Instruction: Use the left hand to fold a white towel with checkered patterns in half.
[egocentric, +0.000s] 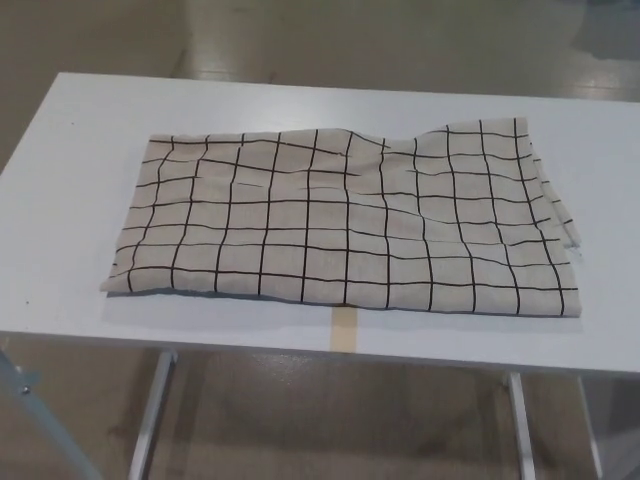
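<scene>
Lying doubled over on the white table (80, 150), the checkered towel (340, 220); neither hand visible.

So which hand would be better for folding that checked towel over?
Neither robot hand is in view, so position can't decide it. The towel lies flat across the white table, reaching toward both sides. Its left edge looks tidier, its right rumpled, so the left seems marginally better.

A bare lab or workshop space: plain white table (60, 200) on metal legs (150, 420), polished concrete floor (350, 40).
</scene>
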